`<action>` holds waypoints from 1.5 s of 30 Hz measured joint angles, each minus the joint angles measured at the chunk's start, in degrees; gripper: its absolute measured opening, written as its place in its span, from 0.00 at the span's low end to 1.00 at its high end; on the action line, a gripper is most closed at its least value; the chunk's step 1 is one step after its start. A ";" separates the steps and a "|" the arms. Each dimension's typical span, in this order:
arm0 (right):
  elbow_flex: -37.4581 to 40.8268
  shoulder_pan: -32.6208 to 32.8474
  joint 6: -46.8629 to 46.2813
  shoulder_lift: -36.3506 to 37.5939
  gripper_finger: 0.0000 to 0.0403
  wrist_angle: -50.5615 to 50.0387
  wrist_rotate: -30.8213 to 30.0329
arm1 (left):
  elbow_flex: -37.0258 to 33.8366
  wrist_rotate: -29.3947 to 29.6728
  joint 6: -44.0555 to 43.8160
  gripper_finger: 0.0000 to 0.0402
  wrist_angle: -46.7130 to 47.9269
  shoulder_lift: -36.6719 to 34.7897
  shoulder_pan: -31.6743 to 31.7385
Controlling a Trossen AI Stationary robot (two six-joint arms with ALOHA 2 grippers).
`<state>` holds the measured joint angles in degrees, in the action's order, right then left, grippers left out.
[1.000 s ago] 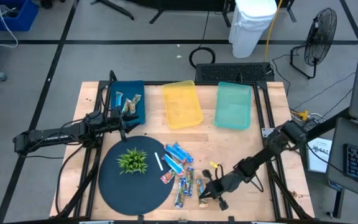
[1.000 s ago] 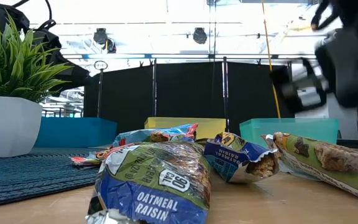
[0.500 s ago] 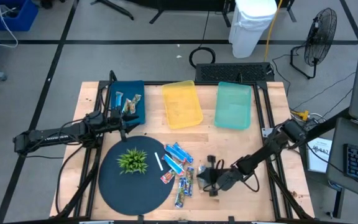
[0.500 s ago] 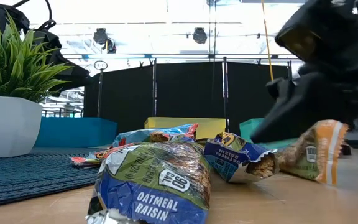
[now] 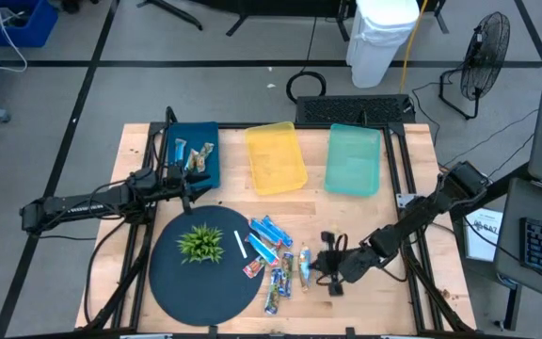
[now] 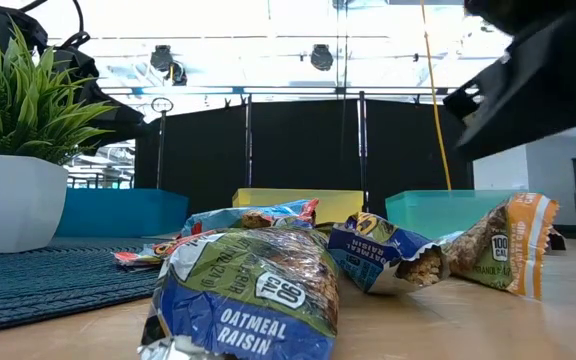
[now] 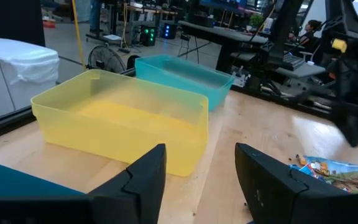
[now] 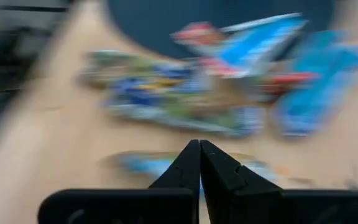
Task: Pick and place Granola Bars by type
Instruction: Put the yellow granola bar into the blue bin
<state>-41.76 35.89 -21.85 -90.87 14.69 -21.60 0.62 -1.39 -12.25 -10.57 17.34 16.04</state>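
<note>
We see shiny blue-and-white wrapped granola bars [image 5: 273, 252] lower centre on the wooden table [image 5: 374, 212]; right gripper [image 5: 326, 268] pinched shut, apparently empty; left gripper [image 7: 197, 180] parted, empty, upper left.

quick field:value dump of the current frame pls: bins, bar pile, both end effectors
blue bin: holds a few bars
yellow bin: no bars visible
teal bin: no bars visible
granola bars: loose pile at the dark round mat edge
plant: on the mat
left end effector: open, holding nothing, near the blue bin
right end effector: shut, beside the pile; grip on a bar unclear
</note>
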 joint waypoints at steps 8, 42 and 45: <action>-0.02 4.71 5.06 -2.18 0.29 5.03 10.87 | 0.00 0.00 0.00 0.46 0.01 0.00 0.02; 0.00 1.65 24.68 -13.62 0.52 18.02 0.72 | 0.00 -0.02 0.00 0.46 0.02 0.00 0.00; 0.00 1.65 25.55 -13.62 0.49 18.13 0.78 | 0.00 -0.02 0.00 0.46 0.02 0.00 0.01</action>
<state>-41.76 37.54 3.70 -104.49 32.83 -20.82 0.62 -1.41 -12.25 -10.55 17.34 16.05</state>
